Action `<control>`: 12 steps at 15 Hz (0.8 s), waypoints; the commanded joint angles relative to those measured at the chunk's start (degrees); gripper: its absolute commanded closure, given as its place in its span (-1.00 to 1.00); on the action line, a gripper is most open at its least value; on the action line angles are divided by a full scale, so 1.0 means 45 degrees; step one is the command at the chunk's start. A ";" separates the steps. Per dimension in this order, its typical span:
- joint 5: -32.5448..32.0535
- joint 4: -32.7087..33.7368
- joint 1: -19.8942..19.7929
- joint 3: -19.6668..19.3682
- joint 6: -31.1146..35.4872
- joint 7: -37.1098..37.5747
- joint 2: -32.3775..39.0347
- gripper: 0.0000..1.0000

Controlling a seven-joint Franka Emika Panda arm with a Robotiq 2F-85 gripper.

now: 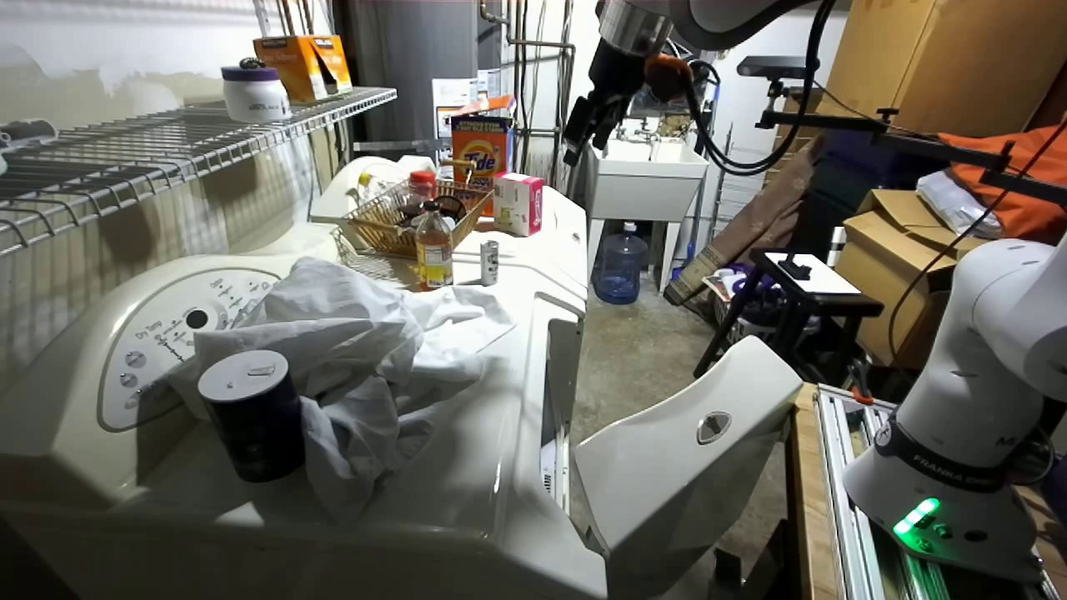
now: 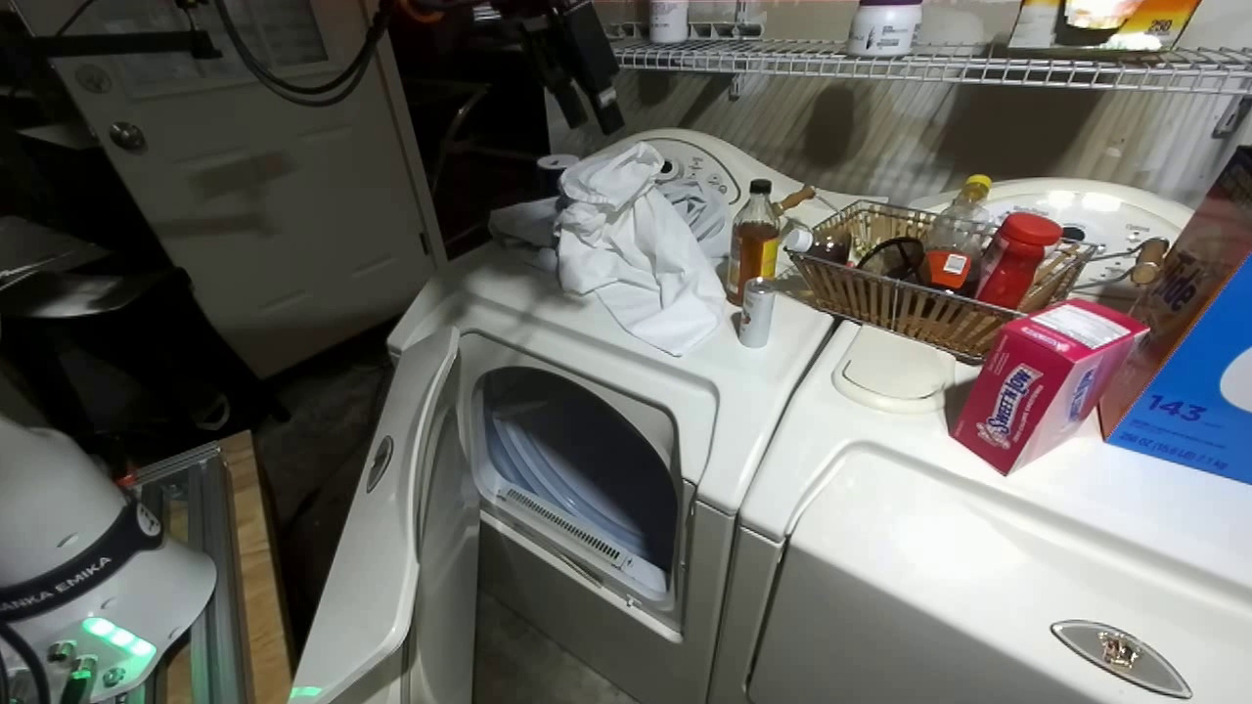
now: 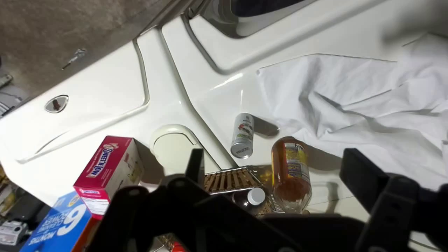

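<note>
- Both fingers of the claw were spread wide, and they held nothing.
- It hung high in the air and touched nothing.
- Closest below it, I think, were a white cloth, a tall bottle and a small can.
- All three were on top of the dryer. The cloth lay in a messy heap. The bottle and the can stood up straight near its edge.
- A basket sat mostly on the next machine, with a pink box just beside it.
- The dryer's door was already swung wide.
- But no thing was picked up yet, so the work looked near its start, or between two grabs. I could not tell which.
- Left to do, it seemed: get a grip on something.
- The arm reached high across from its base, and its middle was out of sight.
- The claw pointed down on a slant, fingertips leaning toward the wire shelf.
</note>
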 commanded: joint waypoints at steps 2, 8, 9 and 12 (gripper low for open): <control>0.0088 -0.0051 -0.0257 0.0265 -0.0021 0.0010 -0.0072 -1.00; 0.5432 -0.1164 0.0046 -0.0695 0.1809 -0.2745 0.1440 -1.00; 0.5958 -0.1258 0.0036 -0.0730 0.2112 -0.3328 0.1808 -1.00; 0.7268 -0.1579 -0.0066 -0.0721 0.3529 -0.5593 0.2939 -1.00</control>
